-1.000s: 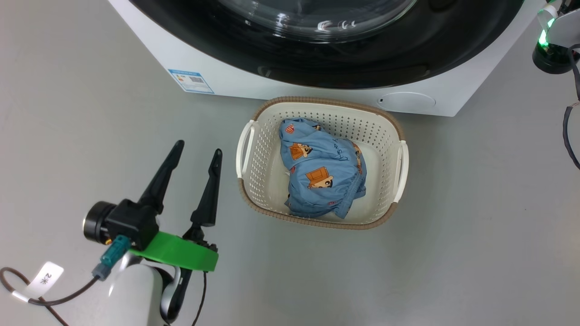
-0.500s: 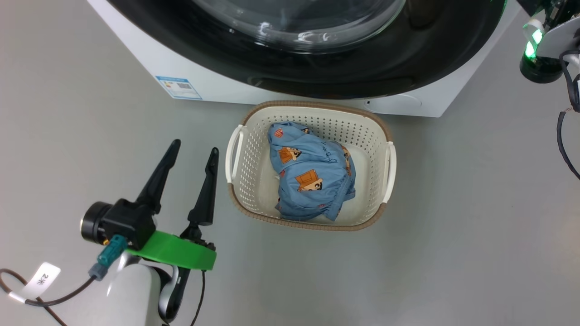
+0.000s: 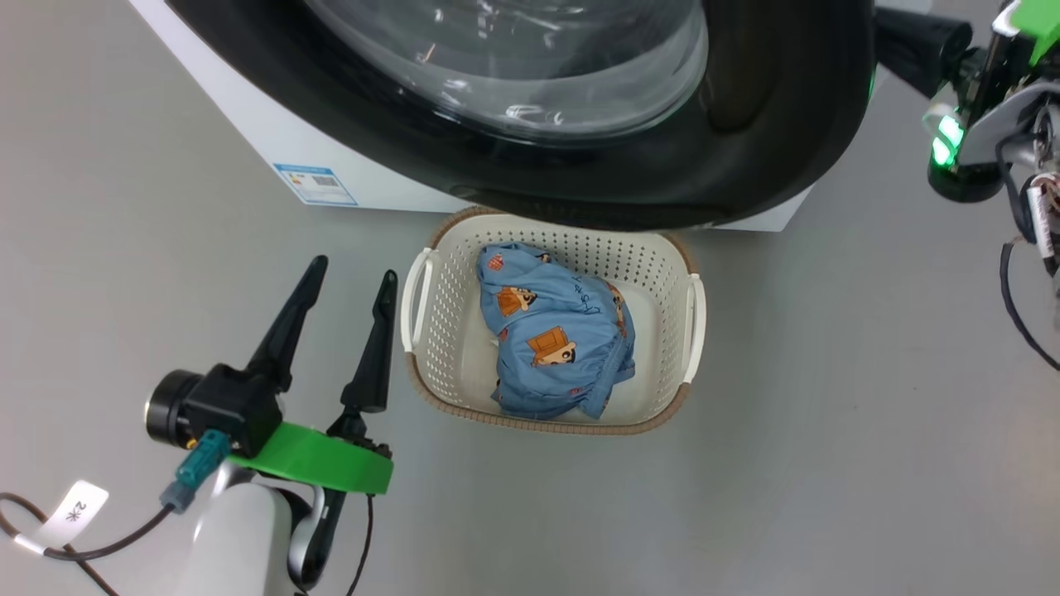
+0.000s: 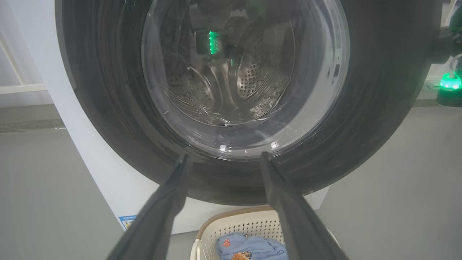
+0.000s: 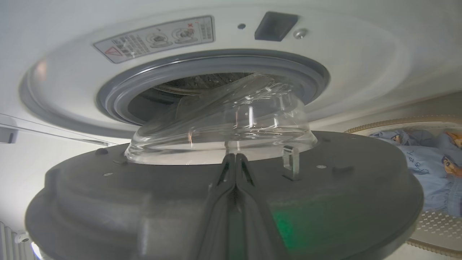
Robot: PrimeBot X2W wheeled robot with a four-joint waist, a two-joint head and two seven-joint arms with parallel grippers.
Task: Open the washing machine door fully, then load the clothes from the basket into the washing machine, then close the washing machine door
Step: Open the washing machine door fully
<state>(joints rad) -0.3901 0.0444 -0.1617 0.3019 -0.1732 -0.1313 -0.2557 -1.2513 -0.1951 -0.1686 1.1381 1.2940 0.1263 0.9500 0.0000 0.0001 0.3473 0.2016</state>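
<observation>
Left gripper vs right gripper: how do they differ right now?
Left gripper is open, fingers spread; right gripper is shut, fingers pressed together. Left gripper hangs over the floor beside the cream-white perforated plastic basket; right gripper points at the inner side of the glossy black round washing machine door. Both have long dark fingers and hold nothing.

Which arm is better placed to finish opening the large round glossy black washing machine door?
Right. The right gripper, shut, lies along the inner face of the partly open door; the left gripper hangs open beside the cream perforated plastic basket.
</observation>
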